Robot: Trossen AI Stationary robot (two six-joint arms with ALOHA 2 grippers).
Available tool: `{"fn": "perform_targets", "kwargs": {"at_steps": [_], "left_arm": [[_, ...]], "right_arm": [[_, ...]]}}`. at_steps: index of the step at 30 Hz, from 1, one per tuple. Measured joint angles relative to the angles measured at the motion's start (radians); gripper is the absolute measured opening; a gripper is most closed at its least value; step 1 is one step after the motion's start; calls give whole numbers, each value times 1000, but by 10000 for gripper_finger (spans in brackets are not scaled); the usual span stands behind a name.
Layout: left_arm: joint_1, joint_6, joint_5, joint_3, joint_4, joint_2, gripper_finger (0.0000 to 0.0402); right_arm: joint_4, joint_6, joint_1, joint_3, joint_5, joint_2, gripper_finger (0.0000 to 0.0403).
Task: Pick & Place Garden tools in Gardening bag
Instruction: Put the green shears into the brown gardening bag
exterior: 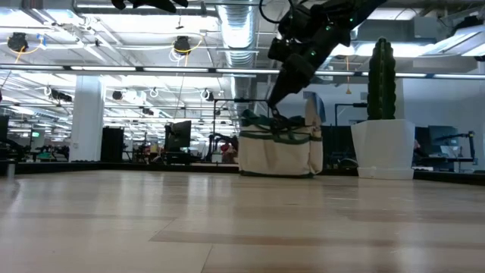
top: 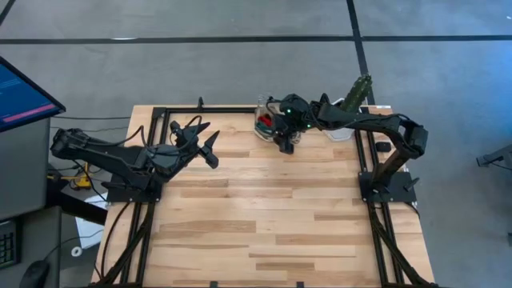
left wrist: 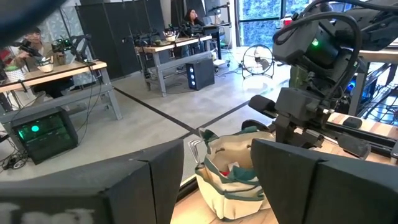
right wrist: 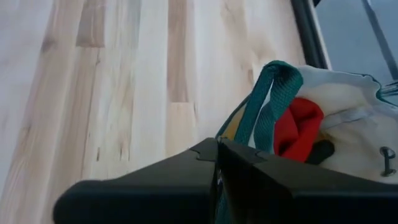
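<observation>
cream cloth gardening bag (exterior: 277, 155), pale wood table (top: 264, 216)

We are looking at a large open robotics lab or workshop rather than a home. Overhead run bare silver air ducts (exterior: 241, 30), pipes and rows of strip lights under an unfinished ceiling. The floor (top: 240, 20) is grey concrete crossed by dark lines. Beyond the wooden table (top: 264, 216) stand more workbenches (left wrist: 46, 74) loaded with cables and equipment, a dark monitor (exterior: 179, 136) among them, and a floor fan (left wrist: 258, 61). A person (left wrist: 31, 43) sits at one bench and another (left wrist: 191, 15) farther back, perhaps at a desk, though they are too distant to be sure. A lit screen (top: 24, 92) stands beside our table.
</observation>
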Motion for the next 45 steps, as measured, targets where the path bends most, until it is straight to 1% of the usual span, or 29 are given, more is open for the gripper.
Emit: {"fn": "perform_targets", "kwargs": {"at_steps": [10, 13, 25, 31, 38, 45], "left_arm": [[0, 0, 0, 0, 0, 0, 176], [0, 0, 0, 0, 0, 0, 176], [0, 0, 0, 0, 0, 0, 176], [0, 0, 1, 0, 0, 0, 176], [0, 0, 1, 0, 0, 0, 176], [0, 0, 1, 0, 0, 0, 176]], "right_arm": [[7, -17, -1, 1, -9, 0, 0], [-20, -8, -1, 29, -9, 2, 0], [-252, -10, -1, 320, -13, 2, 0], [-317, -5, -1, 453, -13, 2, 0], [-359, 16, -8, 549, -17, 2, 0], [-361, 13, -37, 624, -16, 1, 0]]}}
